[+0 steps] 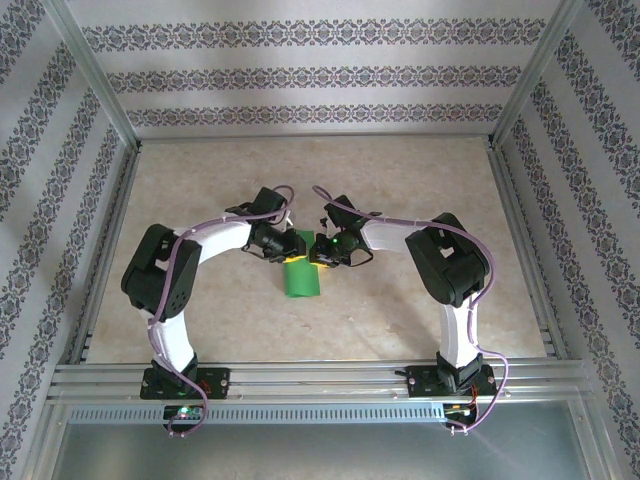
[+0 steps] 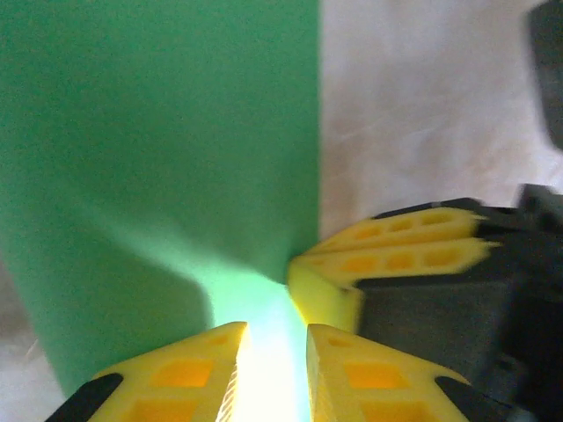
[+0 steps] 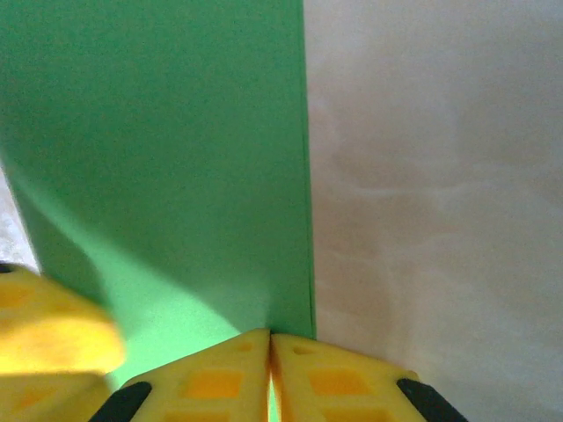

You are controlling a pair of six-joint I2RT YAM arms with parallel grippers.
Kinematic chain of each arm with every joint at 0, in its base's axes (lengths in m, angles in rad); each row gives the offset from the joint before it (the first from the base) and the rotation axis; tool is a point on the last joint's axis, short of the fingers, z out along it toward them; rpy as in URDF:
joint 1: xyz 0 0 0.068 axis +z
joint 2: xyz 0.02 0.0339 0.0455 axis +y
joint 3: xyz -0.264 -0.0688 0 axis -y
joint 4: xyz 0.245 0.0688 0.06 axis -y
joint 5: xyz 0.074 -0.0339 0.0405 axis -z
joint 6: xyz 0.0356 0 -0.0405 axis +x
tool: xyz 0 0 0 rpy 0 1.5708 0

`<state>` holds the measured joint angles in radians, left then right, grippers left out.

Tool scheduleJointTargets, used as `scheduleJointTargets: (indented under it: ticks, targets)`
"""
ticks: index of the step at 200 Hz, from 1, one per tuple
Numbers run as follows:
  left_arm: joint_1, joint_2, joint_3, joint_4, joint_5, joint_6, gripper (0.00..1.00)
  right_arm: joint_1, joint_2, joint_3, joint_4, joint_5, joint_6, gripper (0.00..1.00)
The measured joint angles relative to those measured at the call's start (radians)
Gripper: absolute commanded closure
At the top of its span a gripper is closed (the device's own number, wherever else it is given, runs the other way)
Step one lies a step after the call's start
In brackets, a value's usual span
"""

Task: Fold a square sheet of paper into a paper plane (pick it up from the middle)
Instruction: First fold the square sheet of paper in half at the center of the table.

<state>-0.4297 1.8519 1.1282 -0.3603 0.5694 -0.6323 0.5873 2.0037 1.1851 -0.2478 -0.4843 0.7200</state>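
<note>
**Condition.** The sheet (image 1: 300,280) shows as a narrow green strip at the middle of the table (image 1: 420,190). Its far end reaches past where both grippers meet. Whether that end rests on the table or is lifted off it cannot be told.

**Right gripper** (image 3: 270,338): the jaws are together and pinch the sheet at its straight right edge.

**Left gripper** (image 2: 274,330): the jaws stand a little apart. The sheet runs into the gap between them and no firm clamp is visible.

**Hazards.**

1. Uneven hold. One side is pinched and the other is loose. Any pull by the right arm can slide the sheet out of the left jaws and skew it, and a skewed sheet gives a crooked crease.
2. Tearing. The right pinch sits at the very edge of thin paper. A sideways tug between the arms concentrates load there and can rip or crumple the edge.
3. Collision. The two sets of fingers work just beside each other, as the left wrist view shows. A small path error can drive one set into the other and knock the sheet loose.
4. Buckling. The paper already bows near the left jaws. Closing on a bowed layer can press in an unwanted wrinkle.
</note>
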Motion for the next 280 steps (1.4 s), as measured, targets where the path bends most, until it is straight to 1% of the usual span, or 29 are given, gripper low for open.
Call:
scheduleJointTargets:
  ticks: [51, 103, 128, 148, 165, 179, 195, 214, 248, 280]
  targets:
    - [0.021, 0.016, -0.024, -0.05, -0.027, 0.044, 0.79, 0.006, 0.002, 0.02, -0.033, 0.03, -0.017, 0.87]
    - [0.113, -0.024, -0.127, 0.005, 0.041, 0.108, 0.79, 0.018, 0.009, 0.032, -0.037, 0.047, -0.02, 0.88]
    - [0.175, -0.079, -0.168, -0.028, 0.012, 0.129, 0.79, 0.018, 0.009, 0.033, -0.037, 0.05, -0.021, 0.88]
    - [0.196, -0.126, -0.175, -0.059, -0.011, 0.129, 0.79, 0.018, 0.009, 0.034, -0.039, 0.05, -0.024, 0.88]
    - [0.18, -0.17, -0.175, -0.053, -0.002, 0.116, 0.79, 0.019, 0.009, 0.034, -0.039, 0.053, -0.025, 0.88]
    - [0.14, -0.193, -0.174, -0.034, 0.007, 0.094, 0.79, 0.019, 0.009, 0.034, -0.039, 0.054, -0.025, 0.88]
    - [0.083, -0.184, -0.174, -0.005, 0.015, 0.063, 0.79, 0.019, 0.009, 0.034, -0.039, 0.054, -0.025, 0.88]
    - [0.038, -0.149, -0.177, 0.018, 0.03, 0.036, 0.8, 0.019, 0.009, 0.034, -0.039, 0.054, -0.025, 0.88]
    - [0.031, -0.103, -0.228, 0.039, 0.035, 0.016, 0.8, 0.019, 0.009, 0.035, -0.041, 0.055, -0.028, 0.88]
    - [0.03, -0.122, -0.27, 0.089, 0.049, 0.011, 0.79, 0.02, 0.009, 0.037, -0.043, 0.058, -0.032, 0.88]
